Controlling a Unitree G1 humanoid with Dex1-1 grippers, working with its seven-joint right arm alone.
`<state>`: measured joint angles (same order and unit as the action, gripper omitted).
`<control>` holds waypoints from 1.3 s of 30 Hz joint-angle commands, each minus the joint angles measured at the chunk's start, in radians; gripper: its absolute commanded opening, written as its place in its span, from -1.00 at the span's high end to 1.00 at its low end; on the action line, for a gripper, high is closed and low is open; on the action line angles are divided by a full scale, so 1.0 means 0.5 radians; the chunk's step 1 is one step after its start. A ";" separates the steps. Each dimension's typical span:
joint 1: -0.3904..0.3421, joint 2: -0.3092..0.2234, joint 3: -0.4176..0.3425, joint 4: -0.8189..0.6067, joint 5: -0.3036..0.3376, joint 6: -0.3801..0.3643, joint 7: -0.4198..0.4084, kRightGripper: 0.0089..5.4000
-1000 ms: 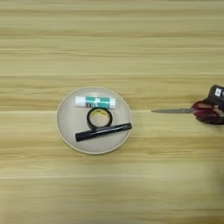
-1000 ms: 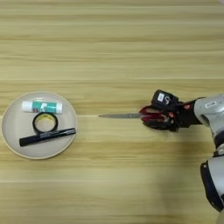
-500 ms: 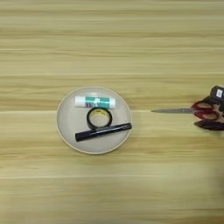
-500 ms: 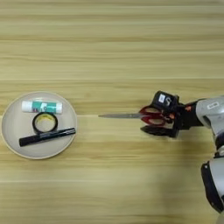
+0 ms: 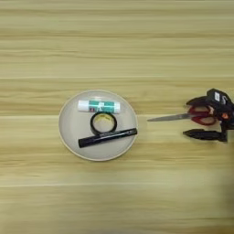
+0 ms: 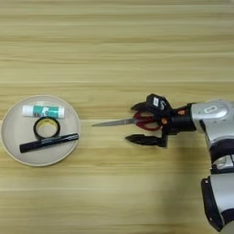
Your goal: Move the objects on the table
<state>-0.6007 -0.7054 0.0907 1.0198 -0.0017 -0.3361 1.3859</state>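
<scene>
Red-handled scissors (image 6: pixel 137 121) lie between the spread gripper (image 6: pixel 133 123) fingers.

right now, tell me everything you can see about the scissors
The scissors have red handles and slim silvery metal blades that look closed. They lie flat on the wooden table, blades pointing left toward the plate but well short of it. The right gripper is at the handles, one black finger above and one below, spread apart; whether either touches them isn't clear.
</scene>
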 commanded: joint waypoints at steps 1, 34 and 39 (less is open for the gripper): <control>-0.087 -0.068 -0.079 -0.166 0.065 0.038 -0.042 -0.99; 0.243 0.115 -0.109 -1.311 0.301 0.502 -0.007 -0.99; 0.269 0.123 -0.093 -1.476 0.300 0.598 -0.037 -0.99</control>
<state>-0.4155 -0.6152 0.0598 0.3519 0.1326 -0.0500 1.4161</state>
